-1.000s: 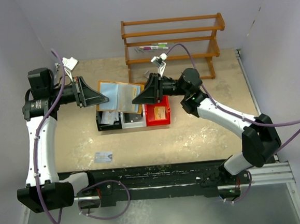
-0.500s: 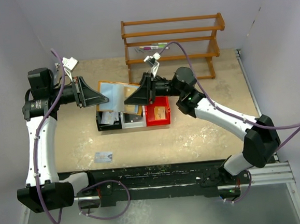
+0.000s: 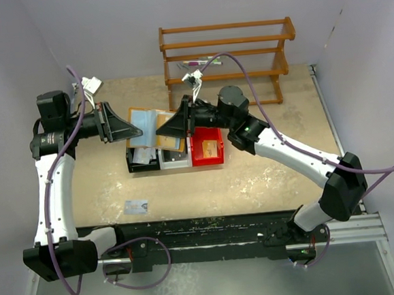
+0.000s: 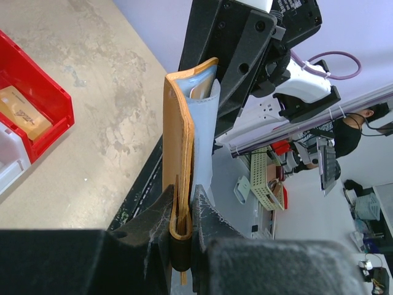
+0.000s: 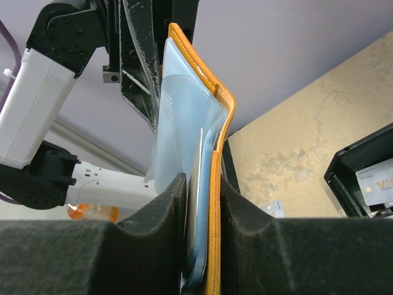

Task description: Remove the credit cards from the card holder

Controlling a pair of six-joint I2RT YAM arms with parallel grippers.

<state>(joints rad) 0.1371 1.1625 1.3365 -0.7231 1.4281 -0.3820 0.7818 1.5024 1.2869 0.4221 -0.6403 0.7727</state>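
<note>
1. Open holder, up in the air above the bins, between both pincers.
2. Left pincer: narrow, pinched tight on the holder's orange edge.
3. Right pincer: narrow, squeezing the holder's other side, with a card tucked in the blue pocket.
4. Black bin: pale cards inside.
5. White bin: cannot tell what is inside.
6. Red bin: one tan block inside.
7. Loose card flat on the table, well apart from the bins.
8. Marks on the tan block and the cards, too small to read.
</note>
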